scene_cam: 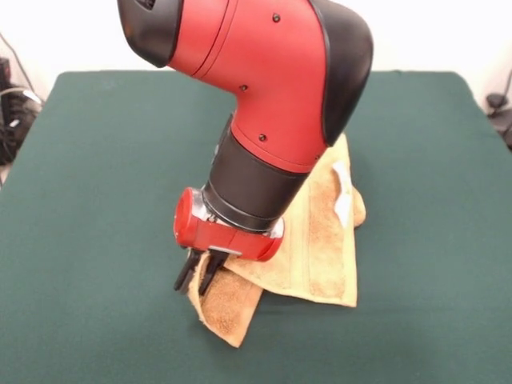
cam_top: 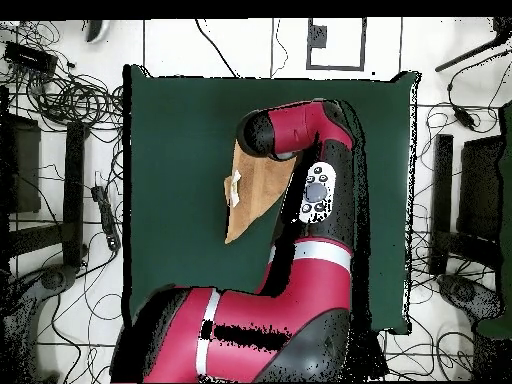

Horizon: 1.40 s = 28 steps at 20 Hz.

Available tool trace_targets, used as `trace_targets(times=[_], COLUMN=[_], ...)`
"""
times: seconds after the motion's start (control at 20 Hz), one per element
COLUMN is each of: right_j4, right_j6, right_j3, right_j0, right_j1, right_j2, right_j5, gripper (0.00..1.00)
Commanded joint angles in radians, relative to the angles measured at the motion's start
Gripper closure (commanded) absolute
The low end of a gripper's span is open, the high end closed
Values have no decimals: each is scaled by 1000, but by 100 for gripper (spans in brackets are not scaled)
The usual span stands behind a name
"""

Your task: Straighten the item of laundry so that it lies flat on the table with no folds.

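**Jaws at a folded corner, towel only half spread**

Nearest the front camera, a darker flap of the towel juts out from under the main sheet toward the near edge of the counter, lying at an angle to the rest. Right at that flap's upper end sits the gripper, its two dark fingers close together and pointing down at the cloth. They look nearly closed and are pinching the flap's edge.

Judging by this, the step in hand is taking hold of the doubled-under corner. The next move calls for a pull outward and low over the counter, away from the towel's middle, so the flap unfolds and is not dragged along (a lift that is too high would likely bunch it again).

Farther back, the main sheet lies near the middle of the counter, with a white label on its right edge. The arm covers much of the towel in both views, so its far corners and any further folds cannot be checked.
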Motion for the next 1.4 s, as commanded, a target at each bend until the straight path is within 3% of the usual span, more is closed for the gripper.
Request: trace_targets(times=[0.05, 0.7, 0.95, 1.2, 1.25, 1.4], right_j4=[-14, 0, 33, 31, 33, 37], right_j6=[122, 129, 96, 114, 114, 111], right_j3=[-18, -44, 1, 24, 27, 26], right_j0=[42, 53, 19, 16, 16, 14], right_j1=[2, 21, 23, 21, 20, 21], right_j2=[-8, -34, 40, 42, 42, 45], right_j5=[34, 35, -55, -95, -99, -96], gripper=[100, 100, 100, 100, 0, 0])
